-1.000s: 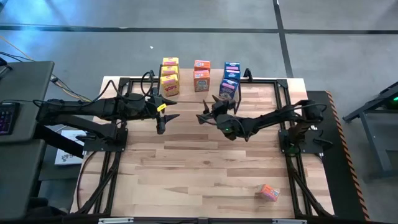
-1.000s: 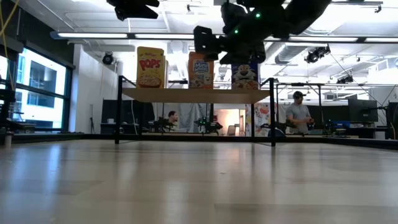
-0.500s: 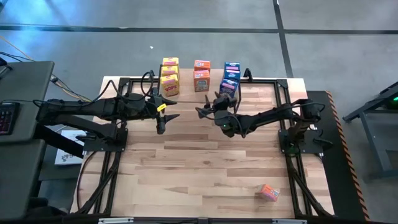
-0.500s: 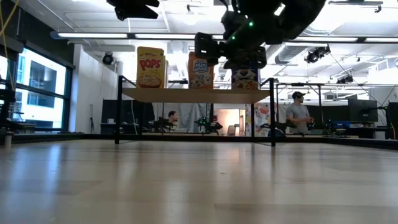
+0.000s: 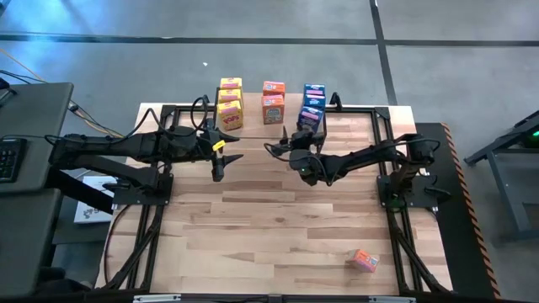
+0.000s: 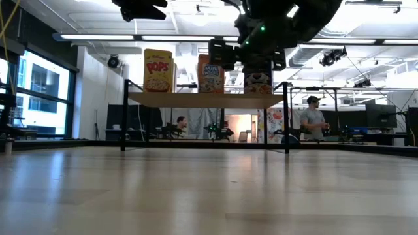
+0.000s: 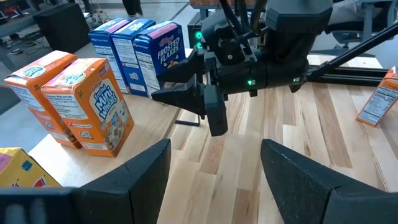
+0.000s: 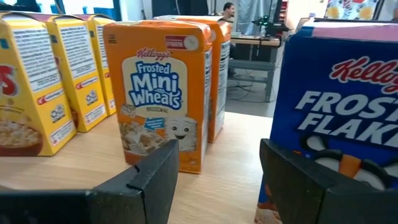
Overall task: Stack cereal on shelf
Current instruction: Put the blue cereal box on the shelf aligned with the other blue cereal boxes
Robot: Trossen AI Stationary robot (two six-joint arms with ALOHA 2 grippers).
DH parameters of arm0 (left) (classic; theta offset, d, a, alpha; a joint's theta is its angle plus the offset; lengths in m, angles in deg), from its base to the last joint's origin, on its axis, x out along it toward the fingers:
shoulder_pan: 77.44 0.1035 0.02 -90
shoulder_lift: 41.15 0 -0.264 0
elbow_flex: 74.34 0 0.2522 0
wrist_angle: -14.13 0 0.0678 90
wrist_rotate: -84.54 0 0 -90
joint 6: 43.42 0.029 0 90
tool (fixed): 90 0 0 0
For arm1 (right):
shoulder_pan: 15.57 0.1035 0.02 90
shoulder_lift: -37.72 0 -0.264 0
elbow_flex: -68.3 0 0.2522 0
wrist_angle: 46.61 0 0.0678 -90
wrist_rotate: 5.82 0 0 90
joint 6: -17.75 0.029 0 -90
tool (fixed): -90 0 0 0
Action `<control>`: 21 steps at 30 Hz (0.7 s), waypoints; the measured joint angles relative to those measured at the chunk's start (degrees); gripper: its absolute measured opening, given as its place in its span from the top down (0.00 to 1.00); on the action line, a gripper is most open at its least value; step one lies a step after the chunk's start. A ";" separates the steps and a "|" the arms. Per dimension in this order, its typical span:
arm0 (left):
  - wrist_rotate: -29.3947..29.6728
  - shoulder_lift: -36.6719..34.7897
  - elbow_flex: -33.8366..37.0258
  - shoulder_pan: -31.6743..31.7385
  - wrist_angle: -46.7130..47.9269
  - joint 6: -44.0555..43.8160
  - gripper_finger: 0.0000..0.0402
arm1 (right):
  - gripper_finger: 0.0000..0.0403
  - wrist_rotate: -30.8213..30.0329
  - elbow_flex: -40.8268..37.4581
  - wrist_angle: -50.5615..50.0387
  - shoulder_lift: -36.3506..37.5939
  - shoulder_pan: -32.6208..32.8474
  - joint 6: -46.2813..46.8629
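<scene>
The shelf point(image 6: 196, 99) stands at the table's far edge. On its plank, cereal boxes stand upright in three rows: yellow point(image 5: 230, 103), orange point(image 5: 272, 103) and blue point(image 5: 312, 105). Another orange box point(image 5: 364, 260) lies on the table near the front right. My right gripper point(image 5: 280, 143) hovers open just before the shelf; in its wrist view the front orange box point(image 8: 160, 93) is ahead and the front blue box point(image 8: 339, 118) close beside it, with nothing between the fingers point(image 8: 155, 180). My left gripper point(image 5: 229, 147) waits open above the table, left of the right one.
Black frame rails point(image 5: 383, 151) run along the table's sides. The wooden tabletop point(image 5: 269, 219) between the arms and the front edge holds only the lone orange box. In the room beyond the table a person point(image 6: 315, 117) stands at desks.
My right gripper has turned at the wrist, swinging its fingers round toward the boxes on the shelf. It has stayed open. The boxes have kept their places.
</scene>
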 joint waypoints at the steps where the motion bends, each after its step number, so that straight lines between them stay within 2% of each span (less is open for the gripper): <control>1: -0.02 0.00 0.00 -0.01 0.00 0.00 0.40 | 0.46 -0.32 0.00 -0.06 0.00 0.00 -0.02; 21: -0.02 0.00 0.00 0.00 0.00 0.00 0.40 | 0.46 -6.11 -0.04 -0.42 0.28 2.80 -3.06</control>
